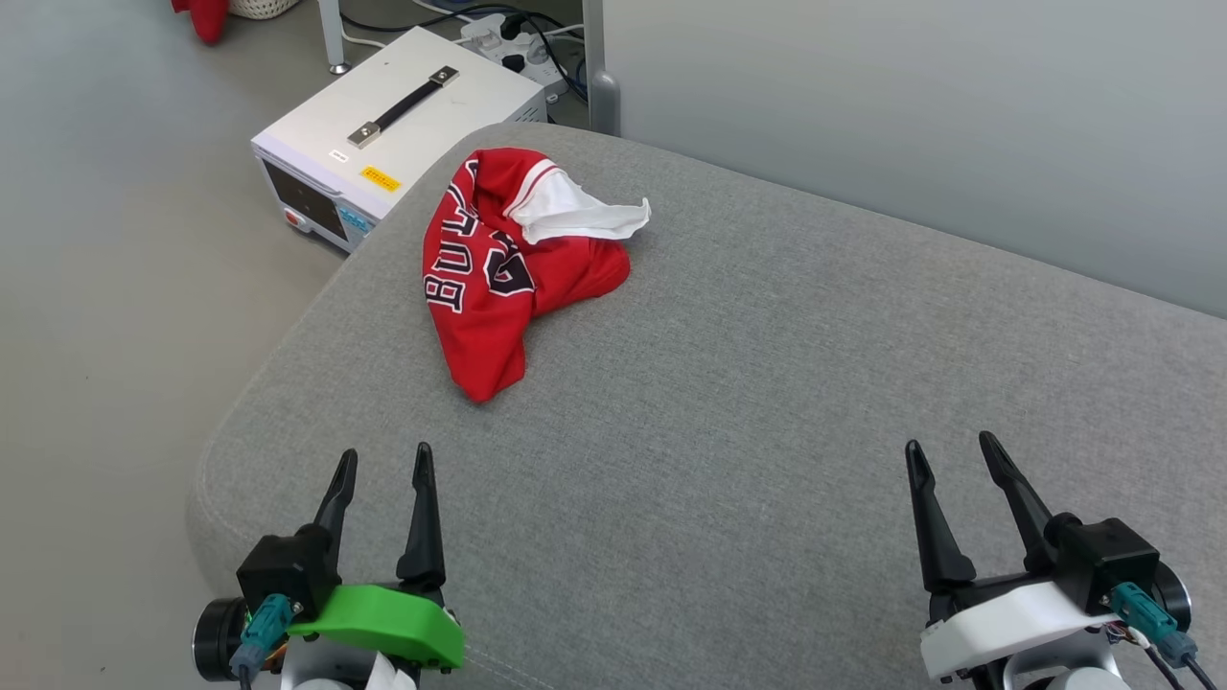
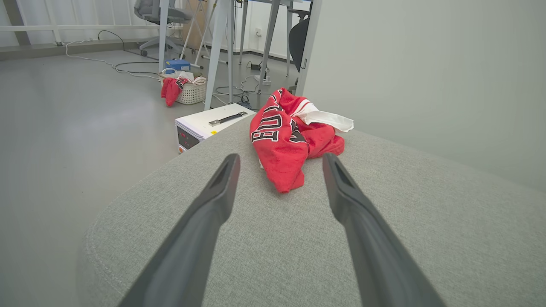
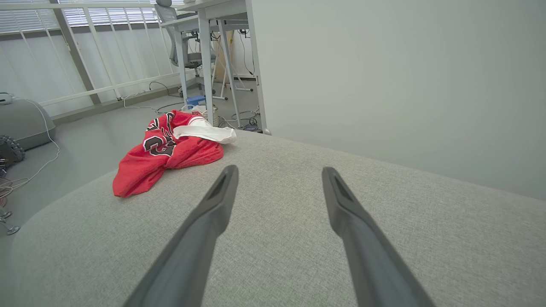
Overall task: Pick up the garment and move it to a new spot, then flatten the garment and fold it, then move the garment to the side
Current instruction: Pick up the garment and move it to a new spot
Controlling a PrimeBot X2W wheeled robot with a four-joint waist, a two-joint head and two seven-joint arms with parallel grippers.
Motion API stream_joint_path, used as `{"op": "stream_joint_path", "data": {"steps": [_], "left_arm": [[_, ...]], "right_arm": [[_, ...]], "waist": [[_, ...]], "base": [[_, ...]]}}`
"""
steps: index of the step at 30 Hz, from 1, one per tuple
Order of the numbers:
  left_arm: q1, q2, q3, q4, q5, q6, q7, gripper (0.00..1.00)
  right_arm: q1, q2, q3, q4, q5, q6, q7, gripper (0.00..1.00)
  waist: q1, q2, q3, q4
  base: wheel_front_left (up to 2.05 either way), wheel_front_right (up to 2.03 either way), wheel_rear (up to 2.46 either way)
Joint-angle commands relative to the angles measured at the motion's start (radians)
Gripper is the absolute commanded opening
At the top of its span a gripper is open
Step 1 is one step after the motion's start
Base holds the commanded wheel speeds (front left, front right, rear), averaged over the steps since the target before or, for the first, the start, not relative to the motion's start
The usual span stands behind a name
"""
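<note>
Broadly, a grey fabric-covered surface (image 1: 767,431) with a rounded corner takes up most of the head view, with a pale grey floor (image 1: 115,287) off its 9 o'clock side and a plain pale wall (image 1: 911,105) behind it at 1 o'clock. On the floor, just beyond the surface's far edge at 11 o'clock, stands a white box (image 1: 403,105) with a dark carry handle on top and a yellow label near its front edge.

The garment (image 1: 498,268) lies crumpled in a heap on the surface, toward the 11 o'clock corner, close to the edge nearest the white box. It is red, bunched and twisted, with part of the black, white-outlined lettering readable along its 9 o'clock side. A white sleeve (image 1: 575,216) with red-and-white trim sticks out at the heap's 1 o'clock. A narrow red end of the cloth trails toward 6 o'clock.

The left end effector (image 1: 384,450) hovers over the near part of the surface at 7 o'clock, fingers spread wide and holding nothing; the garment sits at its 1 o'clock, well apart. The right end effector (image 1: 950,441) hovers at 5 o'clock, likewise spread wide and empty, with the garment far off at its 10 o'clock.
</note>
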Motion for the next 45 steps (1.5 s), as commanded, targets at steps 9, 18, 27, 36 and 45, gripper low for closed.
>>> {"op": "stream_joint_path", "data": {"steps": [9, 18, 27, 36, 45], "left_arm": [[0.013, -0.005, -0.002, -0.001, 0.007, -0.013, -0.006, 1.00], [-0.047, -0.005, 0.005, 0.008, -0.040, -0.068, -0.006, 1.00], [-0.370, 0.126, -0.038, 0.199, -0.067, -0.105, 0.058, 1.00], [-0.721, 0.390, -0.224, 0.312, -0.291, -0.107, 0.408, 1.00], [-0.911, 0.565, -0.364, 0.422, -0.447, -0.107, 0.585, 1.00]], "right_arm": [[0.001, -0.003, 0.005, 0.001, 0.001, -0.001, -0.009, 1.00], [-0.028, -0.003, 0.006, -0.020, -0.042, -0.001, -0.009, 1.00], [-0.093, -0.010, 0.013, -0.051, -0.103, -0.001, -0.009, 1.00], [-0.162, -0.020, 0.028, -0.078, -0.111, -0.001, -0.009, 1.00], [-0.203, -0.016, 0.040, -0.085, -0.110, -0.001, -0.009, 1.00]], "waist": [[0.0000, 0.0000, 0.007, -0.012], [0.0000, 0.0000, 0.098, -0.073], [0.0000, 0.0000, 0.289, -0.184], [0.0000, 0.0000, 0.433, -0.297], [0.0000, 0.0000, 0.512, -0.377]], "base": [[0.00, 0.00, 0.00], [0.00, 0.00, 0.00], [0.00, 0.00, 0.00], [0.00, 0.00, 0.00], [0.00, 0.00, 0.00]]}}
